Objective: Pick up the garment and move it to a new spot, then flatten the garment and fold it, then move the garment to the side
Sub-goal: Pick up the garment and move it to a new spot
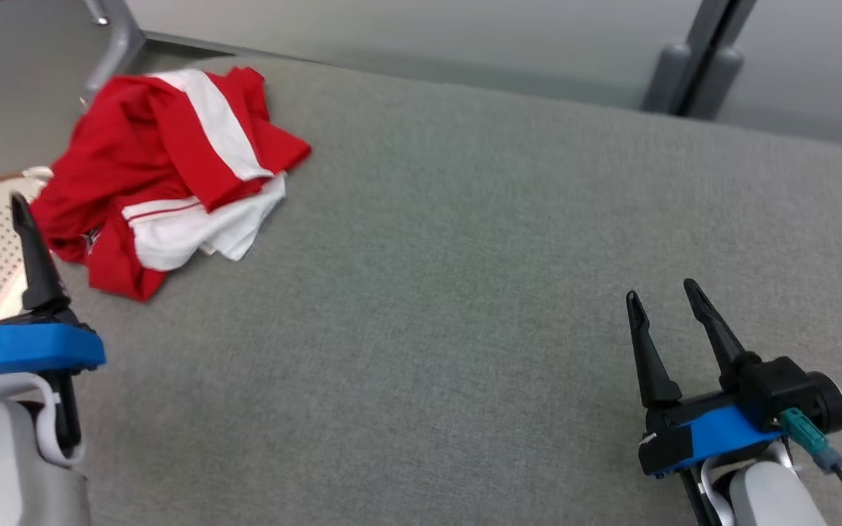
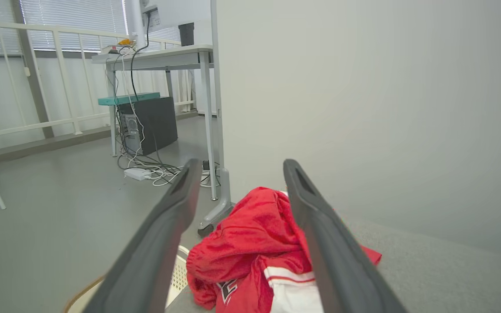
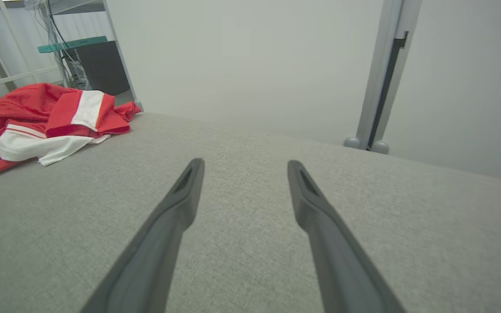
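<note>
left claw (image 2: 239, 167), right claw (image 3: 246, 165) wide, empty

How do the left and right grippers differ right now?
The left gripper sits close to the garment, at the left edge of the table; the right gripper is far across the table from it. The left gripper's fingers frame the garment; the right gripper's fingers aim well to one side of it. Both are open and hold nothing.

Wall (image 2: 363, 87), floor (image 2: 59, 208), desk (image 2: 159, 56) w/ PC (image 2: 150, 124)
</note>
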You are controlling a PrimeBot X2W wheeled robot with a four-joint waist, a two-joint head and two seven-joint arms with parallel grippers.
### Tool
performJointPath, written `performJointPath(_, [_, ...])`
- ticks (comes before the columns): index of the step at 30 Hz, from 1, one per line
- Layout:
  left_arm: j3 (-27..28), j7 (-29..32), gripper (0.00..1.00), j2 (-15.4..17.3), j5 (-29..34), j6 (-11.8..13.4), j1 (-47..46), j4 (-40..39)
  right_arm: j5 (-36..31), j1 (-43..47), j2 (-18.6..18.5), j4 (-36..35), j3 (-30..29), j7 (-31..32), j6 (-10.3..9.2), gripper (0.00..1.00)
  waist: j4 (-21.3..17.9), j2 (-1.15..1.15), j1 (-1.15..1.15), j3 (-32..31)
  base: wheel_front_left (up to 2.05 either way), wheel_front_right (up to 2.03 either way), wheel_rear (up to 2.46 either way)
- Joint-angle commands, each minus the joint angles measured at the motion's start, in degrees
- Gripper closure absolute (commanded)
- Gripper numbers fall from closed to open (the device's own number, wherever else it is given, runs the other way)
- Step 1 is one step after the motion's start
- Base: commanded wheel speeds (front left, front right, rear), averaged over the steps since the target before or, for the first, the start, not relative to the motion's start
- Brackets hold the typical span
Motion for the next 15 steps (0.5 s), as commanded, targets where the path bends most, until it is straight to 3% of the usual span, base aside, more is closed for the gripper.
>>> performJointPath(1, [0.75, -0.14, 0.00, 1.10, -0.29, -0.33, -2.97, 0.51, -0.77, -1.25, -0.35, -0.98, 0.15, -0.20, 0.03, 0.00, -1.26, 0.00, -0.01, 1.23, 0.00, 0.00, 0.00])
performJointPath(8, [4.80, -0.14, 0.00, 7.83, -1.87, -0.53, -15.74, 4.93, -3.71, -5.53, -0.36, -6.72, 0.61, -0.21, 0.02, 0.00, -8.92, 0.00, -0.01, 8.60, 0.00, 0.00, 0.00])
performJointPath(15, [5.27, -0.14, 0.00, 15.58, -2.10, -0.88, -24.89, 16.57, -5.46, -7.04, -0.32, -13.03, -0.42, -0.20, 0.02, 0.00, -14.94, 0.00, -0.01, 14.95, 0.00, 0.00, 0.00])
